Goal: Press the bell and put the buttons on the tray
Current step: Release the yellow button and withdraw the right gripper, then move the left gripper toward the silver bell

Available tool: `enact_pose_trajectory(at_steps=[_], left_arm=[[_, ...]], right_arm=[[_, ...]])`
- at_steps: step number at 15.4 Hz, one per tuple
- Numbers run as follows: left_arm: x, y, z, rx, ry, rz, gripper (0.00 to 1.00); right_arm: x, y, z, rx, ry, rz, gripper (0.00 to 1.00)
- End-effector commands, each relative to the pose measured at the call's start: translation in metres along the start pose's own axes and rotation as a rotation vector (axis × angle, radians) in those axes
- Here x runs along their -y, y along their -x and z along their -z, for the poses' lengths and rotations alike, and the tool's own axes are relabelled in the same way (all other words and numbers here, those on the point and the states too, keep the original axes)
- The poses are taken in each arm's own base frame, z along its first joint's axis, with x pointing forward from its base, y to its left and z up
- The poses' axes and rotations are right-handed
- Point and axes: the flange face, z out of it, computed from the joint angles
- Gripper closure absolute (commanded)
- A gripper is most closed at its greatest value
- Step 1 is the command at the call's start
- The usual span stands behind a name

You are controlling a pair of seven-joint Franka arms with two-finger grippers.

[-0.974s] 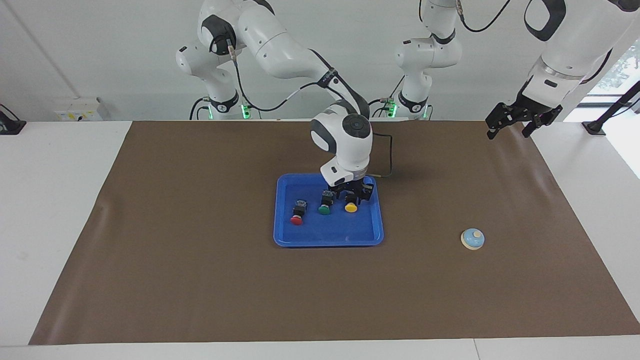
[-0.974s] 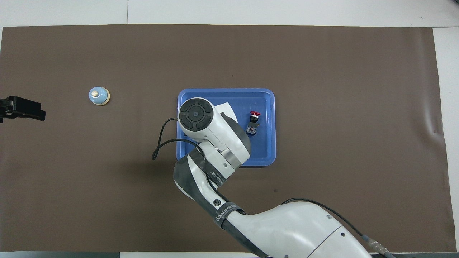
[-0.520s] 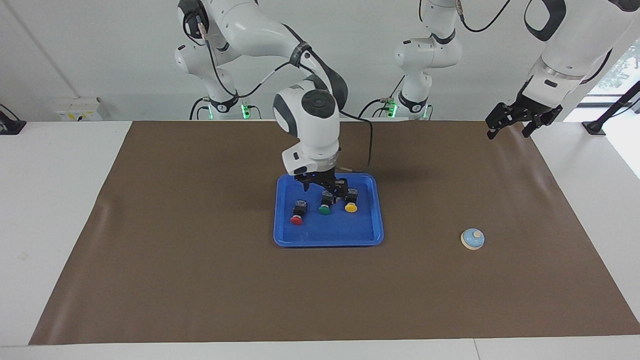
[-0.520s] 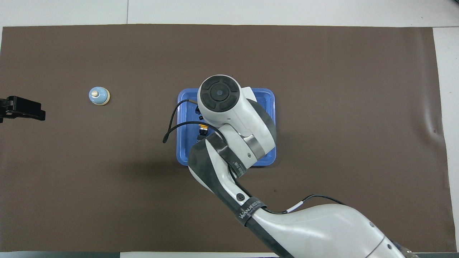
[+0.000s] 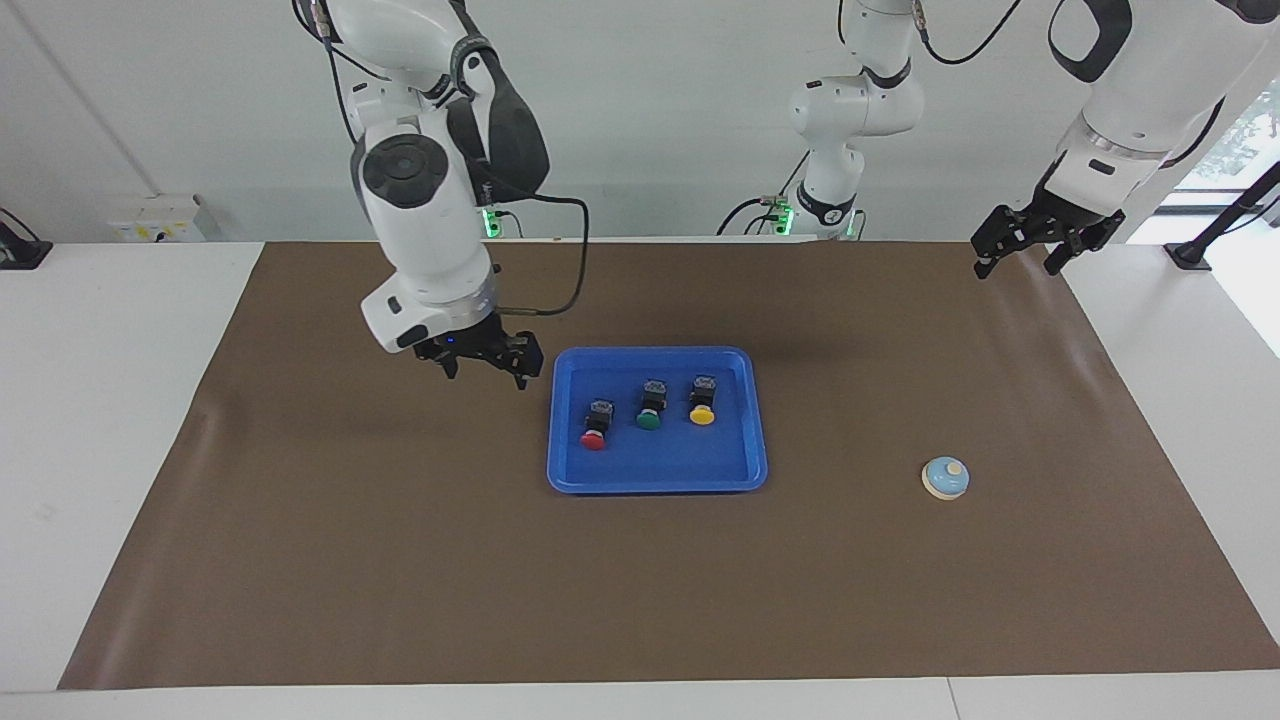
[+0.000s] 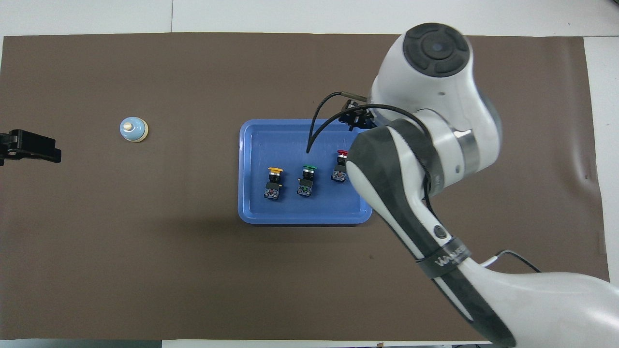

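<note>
The blue tray (image 5: 655, 470) lies mid-mat and holds all three buttons in a row: red (image 5: 596, 426), green (image 5: 650, 406) and yellow (image 5: 702, 401). My right gripper (image 5: 486, 375) hangs open and empty above the mat, just beside the tray on the right arm's side. The overhead view shows the tray (image 6: 290, 212) with the yellow (image 6: 274, 182), green (image 6: 306, 180) and red (image 6: 340, 166) buttons, the right arm partly covering one corner. The light-blue bell (image 5: 945, 478) (image 6: 133, 129) sits alone toward the left arm's end. My left gripper (image 5: 1015, 268) waits open, raised over the mat's edge.
A brown mat (image 5: 400, 560) covers most of the white table. The right arm's cable loops over the tray's edge in the overhead view. The left gripper (image 6: 31, 147) shows at the frame's edge near the bell.
My right gripper has lifted off the yellow button and swung away from the tray toward the right arm's end. All three buttons now show uncovered. The left arm has not moved.
</note>
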Motion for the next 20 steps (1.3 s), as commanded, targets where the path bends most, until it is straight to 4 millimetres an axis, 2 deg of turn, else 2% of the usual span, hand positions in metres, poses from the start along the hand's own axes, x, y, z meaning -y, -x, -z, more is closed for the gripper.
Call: enact_pose_trajectory(at_steps=[1, 3, 6, 8, 12, 15, 20], left_arm=[[0.001, 0.006, 0.000, 0.010, 0.012, 0.005, 0.00], [0.001, 0.006, -0.001, 0.011, 0.012, 0.005, 0.00], [0.001, 0.006, 0.000, 0.010, 0.012, 0.005, 0.00], [0.001, 0.006, 0.000, 0.010, 0.012, 0.005, 0.00], [0.001, 0.006, 0.000, 0.010, 0.012, 0.005, 0.00], [0.001, 0.006, 0.000, 0.010, 0.012, 0.005, 0.00], [0.001, 0.006, 0.000, 0.010, 0.012, 0.005, 0.00]], right_arm=[[-0.044, -0.001, 0.015, 0.016, -0.014, 0.113, 0.00], [-0.083, -0.005, 0.029, 0.013, -0.017, 0.185, 0.00], [-0.124, 0.002, 0.050, 0.013, -0.014, 0.256, 0.00], [-0.152, 0.018, 0.071, 0.016, -0.011, 0.266, 0.00], [-0.190, 0.061, 0.102, 0.039, -0.012, 0.237, 0.00], [-0.194, 0.086, 0.113, 0.045, -0.010, 0.229, 0.00], [-0.193, 0.083, 0.109, 0.030, -0.006, 0.219, 0.00]])
